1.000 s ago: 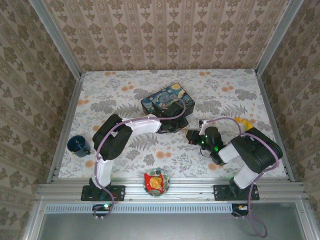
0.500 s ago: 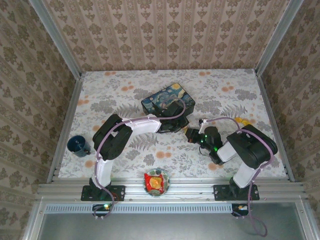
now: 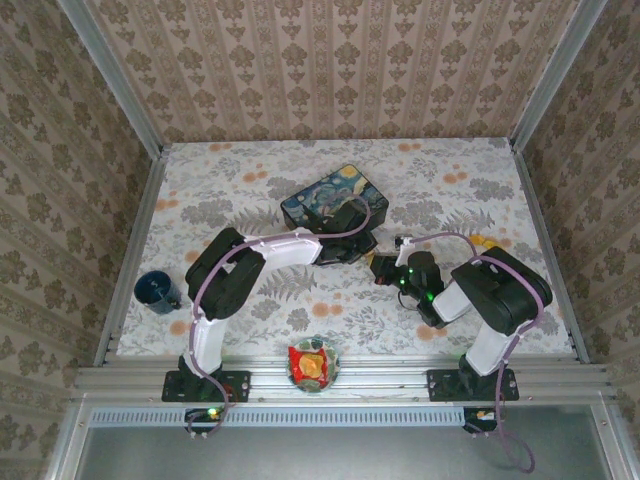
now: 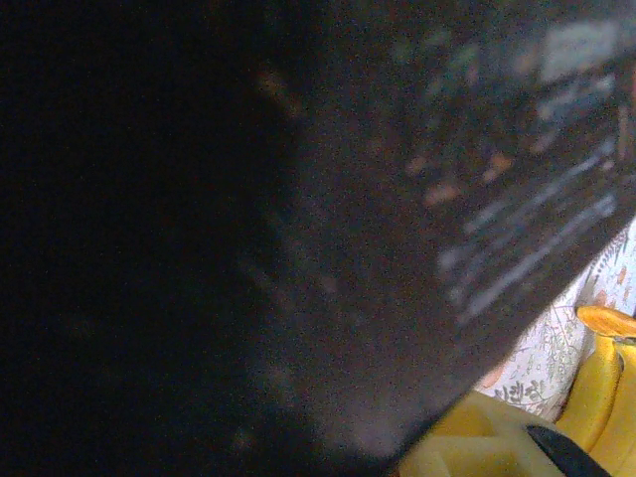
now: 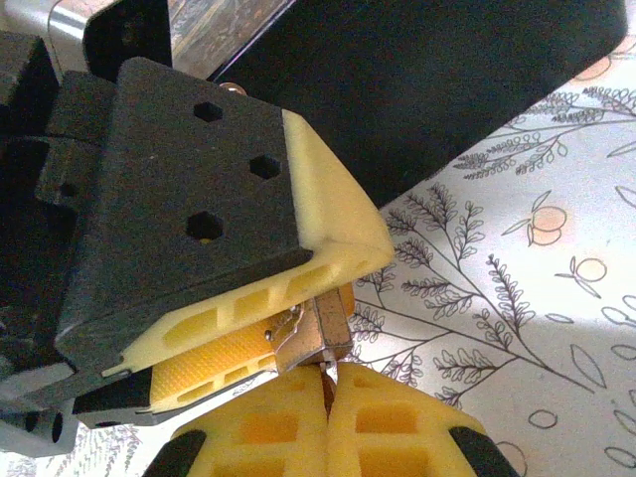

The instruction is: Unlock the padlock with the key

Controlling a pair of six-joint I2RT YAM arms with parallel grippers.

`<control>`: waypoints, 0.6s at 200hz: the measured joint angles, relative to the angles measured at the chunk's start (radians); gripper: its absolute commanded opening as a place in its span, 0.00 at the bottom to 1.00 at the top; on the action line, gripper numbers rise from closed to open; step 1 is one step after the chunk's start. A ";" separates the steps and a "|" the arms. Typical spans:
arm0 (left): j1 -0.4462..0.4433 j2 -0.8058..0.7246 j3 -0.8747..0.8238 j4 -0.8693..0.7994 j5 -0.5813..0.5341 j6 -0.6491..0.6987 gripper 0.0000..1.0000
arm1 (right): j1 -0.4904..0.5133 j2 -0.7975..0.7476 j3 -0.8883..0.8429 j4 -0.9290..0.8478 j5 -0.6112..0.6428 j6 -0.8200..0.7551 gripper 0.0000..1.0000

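Observation:
The tiny brass padlock (image 5: 336, 328) is pinched between the yellow pads of my left gripper (image 5: 298, 320), which is shut on it just above the flowered table. My right gripper (image 5: 326, 402) is directly below it in the right wrist view, pads pressed together on the key (image 5: 326, 374). Just a thin sliver of the key shows, with its tip at the padlock's underside. From above, the left gripper (image 3: 362, 250) and right gripper (image 3: 384, 268) meet tip to tip in front of the painted tin. The padlock's shackle is hidden.
The Starry Night tin (image 3: 325, 195) lies right behind the left gripper, and its dark side (image 4: 417, 199) is close against the left wrist camera. A blue cup (image 3: 156, 290) stands at the left edge. A bowl with a red packet (image 3: 313, 364) sits at the front.
My right gripper has edged slightly left and up toward the left gripper, closing the gap at the padlock. The left arm has barely moved.

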 measured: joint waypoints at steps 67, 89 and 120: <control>0.021 0.021 0.026 0.006 -0.016 -0.013 0.00 | -0.012 0.054 0.066 0.000 -0.003 -0.014 0.00; 0.022 0.022 0.026 0.010 -0.017 -0.019 0.00 | -0.023 0.056 0.066 0.000 -0.019 0.013 0.13; 0.022 0.022 0.026 0.019 -0.010 -0.033 0.00 | -0.058 0.056 0.073 -0.019 -0.081 0.039 0.21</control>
